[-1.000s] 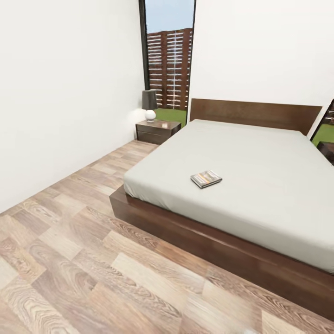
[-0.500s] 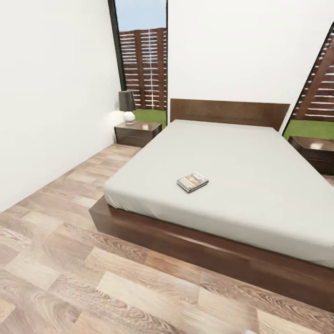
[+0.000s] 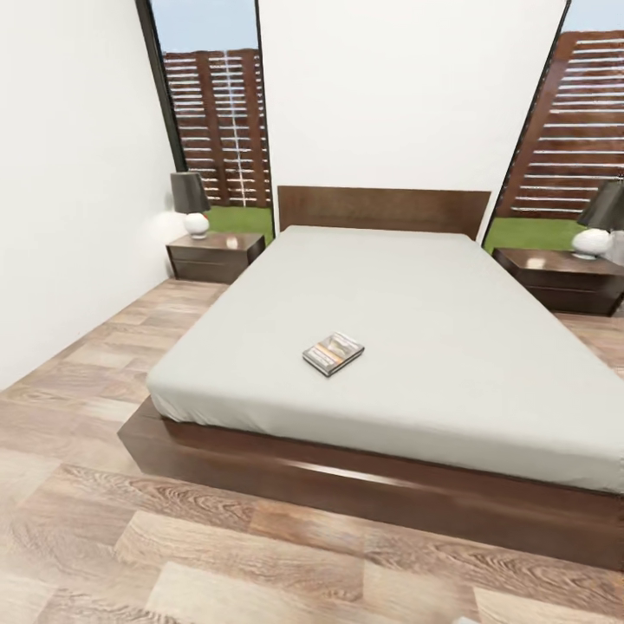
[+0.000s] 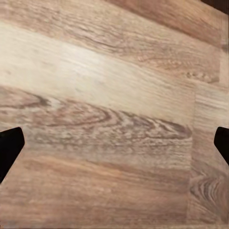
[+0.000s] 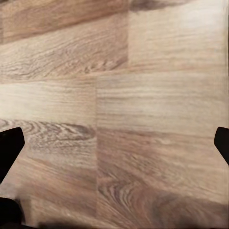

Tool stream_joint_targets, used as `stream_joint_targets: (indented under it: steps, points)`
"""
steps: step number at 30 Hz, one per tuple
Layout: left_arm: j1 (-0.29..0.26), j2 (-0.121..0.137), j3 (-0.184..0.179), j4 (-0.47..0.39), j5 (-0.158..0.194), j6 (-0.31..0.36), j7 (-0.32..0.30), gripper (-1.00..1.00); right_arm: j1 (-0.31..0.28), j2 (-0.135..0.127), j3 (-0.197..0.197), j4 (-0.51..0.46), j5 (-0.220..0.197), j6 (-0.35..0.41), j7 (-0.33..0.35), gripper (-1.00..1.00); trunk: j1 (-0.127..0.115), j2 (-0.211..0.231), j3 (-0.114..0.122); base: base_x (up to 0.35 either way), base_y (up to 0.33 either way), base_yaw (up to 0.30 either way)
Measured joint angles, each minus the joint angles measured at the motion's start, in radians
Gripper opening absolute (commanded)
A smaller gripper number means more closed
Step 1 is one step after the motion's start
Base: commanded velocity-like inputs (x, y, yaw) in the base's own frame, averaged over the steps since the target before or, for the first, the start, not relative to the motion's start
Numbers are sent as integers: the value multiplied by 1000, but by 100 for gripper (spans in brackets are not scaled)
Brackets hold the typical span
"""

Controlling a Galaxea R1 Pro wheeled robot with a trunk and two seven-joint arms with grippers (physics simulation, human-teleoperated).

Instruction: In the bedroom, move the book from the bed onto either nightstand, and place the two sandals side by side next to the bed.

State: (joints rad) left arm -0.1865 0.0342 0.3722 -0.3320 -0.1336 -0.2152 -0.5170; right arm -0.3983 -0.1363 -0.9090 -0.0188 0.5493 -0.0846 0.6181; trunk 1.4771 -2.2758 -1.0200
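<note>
Head view is showing the book lying on the bed, near its foot edge.
I'm seeing both grippers spread wide over floor; book's long axis is running diagonally, ahead of both arms.

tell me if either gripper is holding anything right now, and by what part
Nothing is held. Both wrist views show the left gripper and right gripper open over bare wood floor. The book lies untouched on the bed.
</note>
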Motion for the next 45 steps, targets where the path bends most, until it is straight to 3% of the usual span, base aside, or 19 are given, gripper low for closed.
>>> stream_joint_targets:
  steps: [10, 21, 45]
  points:
    - [0, 0, 0, 0, 0, 0, 0, 100, 0, 0, 0, 0, 0, 0, 0, 100, 0, 0, 0, 134, 99, -261]
    - [0, -1, -2, 0, 0, 0, 1, 100, 0, 0, 0, 0, 0, 0, -3, 100, 0, 0, 0, 5, 4, -20]
    - [0, -2, -5, 0, -3, 0, 2, 100, 0, 0, -1, 0, -1, 0, -6, 100, -91, 168, 75, 0, 0, 0]
